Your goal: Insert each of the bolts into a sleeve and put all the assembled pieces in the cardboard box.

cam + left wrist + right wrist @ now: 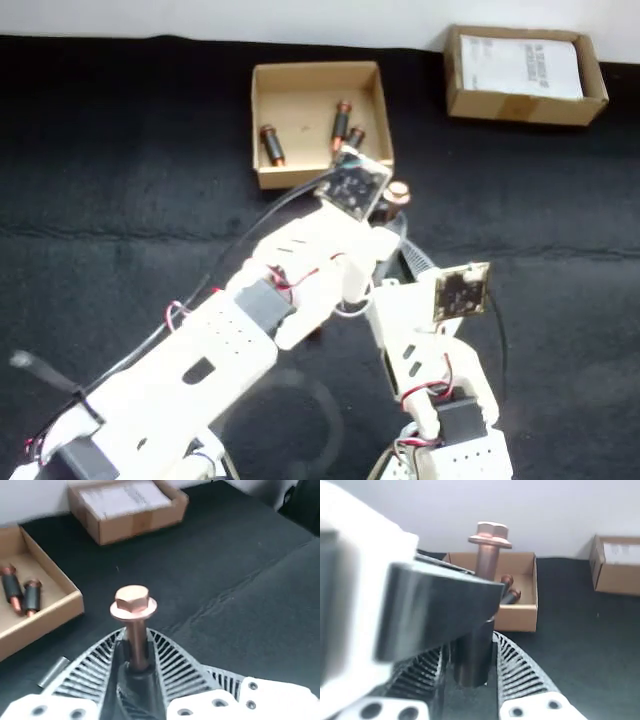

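- the left claw is closed on a copper bolt, its ribbed fingers pinching the shaft from both sides. the flanged hex head stands clear above the fingertips.
- the right claw sits directly under the left one. its two fingers are pressed against a dark sleeve that stands upright between them.
- the bolt's shaft runs straight down from the left claw toward the top of the sleeve in the right claw. the left claw's dark finger crosses in front, so i cannot tell how far the shaft has gone in.
- the cardboard box lies just beyond the left claw, its near corner close beside the claw.
- three assembled pieces lie flat on the box floor. one is alone, and the other two are close together at the side nearer the claw.
- a loose sleeve lies on the black desk, just beside the left claw, between it and the box's near wall.
- a second box holding a printed sheet stands well beyond both claws.
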Tool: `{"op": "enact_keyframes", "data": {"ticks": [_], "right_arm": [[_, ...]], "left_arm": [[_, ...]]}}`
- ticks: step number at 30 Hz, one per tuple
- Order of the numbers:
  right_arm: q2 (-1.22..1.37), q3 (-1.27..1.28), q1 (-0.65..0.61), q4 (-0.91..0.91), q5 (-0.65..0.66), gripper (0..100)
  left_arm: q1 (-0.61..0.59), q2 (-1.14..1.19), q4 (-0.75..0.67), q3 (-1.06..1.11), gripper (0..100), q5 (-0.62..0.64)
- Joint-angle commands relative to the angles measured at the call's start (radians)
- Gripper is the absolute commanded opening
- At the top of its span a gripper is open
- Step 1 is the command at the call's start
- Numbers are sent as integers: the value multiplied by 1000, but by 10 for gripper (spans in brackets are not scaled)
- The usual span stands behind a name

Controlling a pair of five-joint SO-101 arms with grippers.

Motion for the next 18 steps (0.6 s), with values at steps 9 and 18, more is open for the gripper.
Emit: {"op": "enact_keyframes", "data": {"ticks": [9, 18], "right_arm": [[-16, 33, 13, -13, 106, 6], [-15, 35, 13, -13, 106, 6]], "left_arm": [[-42, -33, -64, -8, 8, 0], [-79, -213, 207, -8, 11, 2]]}}
